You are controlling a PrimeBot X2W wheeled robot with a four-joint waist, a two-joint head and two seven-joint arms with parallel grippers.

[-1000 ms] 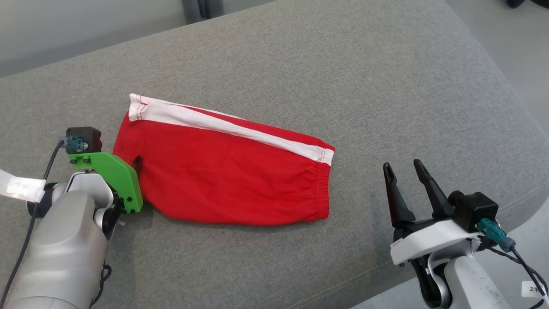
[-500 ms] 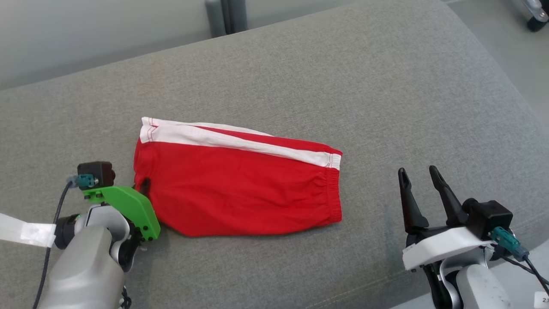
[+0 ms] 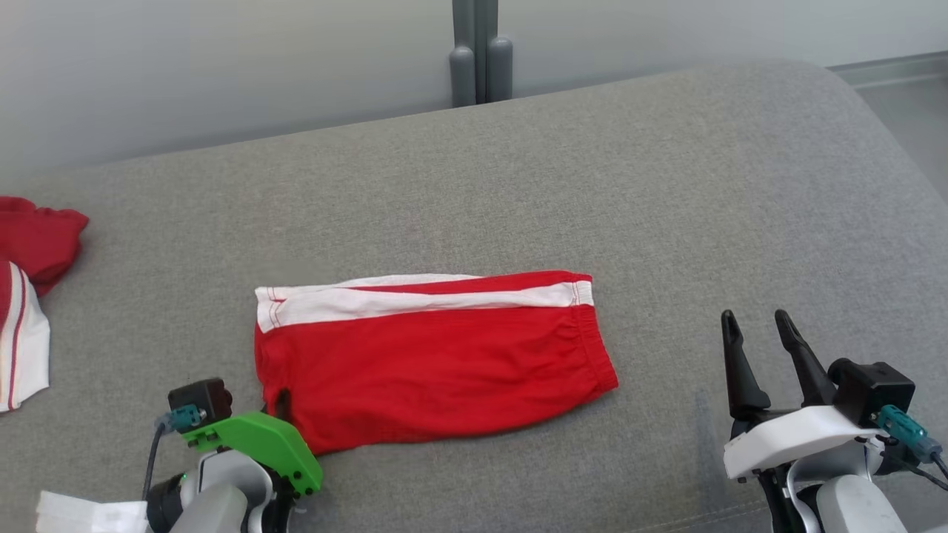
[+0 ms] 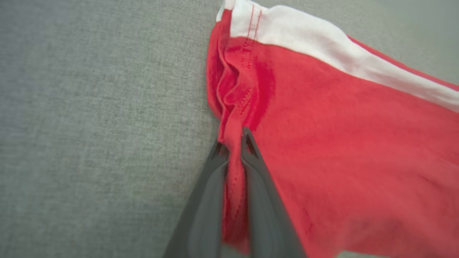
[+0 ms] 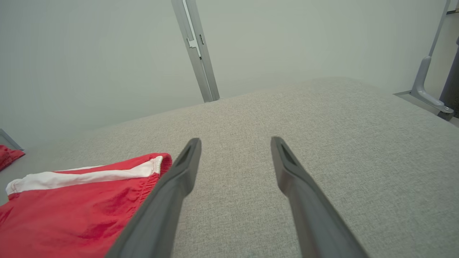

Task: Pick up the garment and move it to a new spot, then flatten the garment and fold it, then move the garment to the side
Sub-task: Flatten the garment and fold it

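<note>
Snapped shut since last second, the left gripper (image 4: pixel 232 139) clamps the red shorts (image 3: pixel 437 370) hem. And the right gripper (image 3: pixel 755 318) gapes wide.

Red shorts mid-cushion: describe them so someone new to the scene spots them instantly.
On the wide grey cushion, look near the middle, toward the robot's left. The red shorts lie flat there, a white stripe along the far edge, the left pincer shut on their near-left corner. The other red-and-white clothes sit crumpled at the cushion's far left edge, untouched.
</note>
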